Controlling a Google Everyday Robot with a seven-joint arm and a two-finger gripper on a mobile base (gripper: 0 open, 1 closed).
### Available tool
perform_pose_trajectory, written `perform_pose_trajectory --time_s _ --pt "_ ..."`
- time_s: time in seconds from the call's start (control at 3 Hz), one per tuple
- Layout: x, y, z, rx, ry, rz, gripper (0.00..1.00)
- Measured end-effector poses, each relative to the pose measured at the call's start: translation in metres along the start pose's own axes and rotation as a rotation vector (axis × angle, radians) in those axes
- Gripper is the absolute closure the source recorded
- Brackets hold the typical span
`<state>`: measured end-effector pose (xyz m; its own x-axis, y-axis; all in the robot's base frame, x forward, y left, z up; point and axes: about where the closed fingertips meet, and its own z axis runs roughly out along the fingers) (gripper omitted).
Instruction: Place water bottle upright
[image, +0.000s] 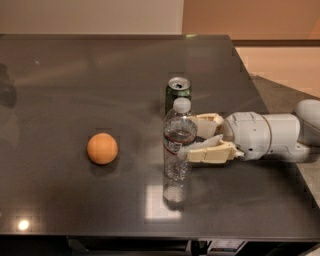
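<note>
Three things sit on this dark glossy table (70, 210). Closest to the front edge is the water bottle (179, 142), standing upright with its white cap on top, a bit right of centre. The gripper (199, 136) comes in from the right at about mid-bottle height and sits right up against the bottle's side. Honestly can't tell if it's clamping the bottle or loose around it. Well off to the left there's an orange (102, 148) on its own. Well behind the bottle, with a clear gap between them, stands a green can (178, 91).
</note>
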<state>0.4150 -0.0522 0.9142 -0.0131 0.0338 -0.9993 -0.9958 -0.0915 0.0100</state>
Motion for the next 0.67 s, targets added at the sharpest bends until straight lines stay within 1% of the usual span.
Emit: perform_pose_trajectory --time_s 0.33,0.67 --pt "-0.0008 0.0003 0.0021 -0.003 0.001 -0.002 0.00" --pt "-0.0009 0.0003 0.0022 -0.004 0.001 -0.002 0.00"
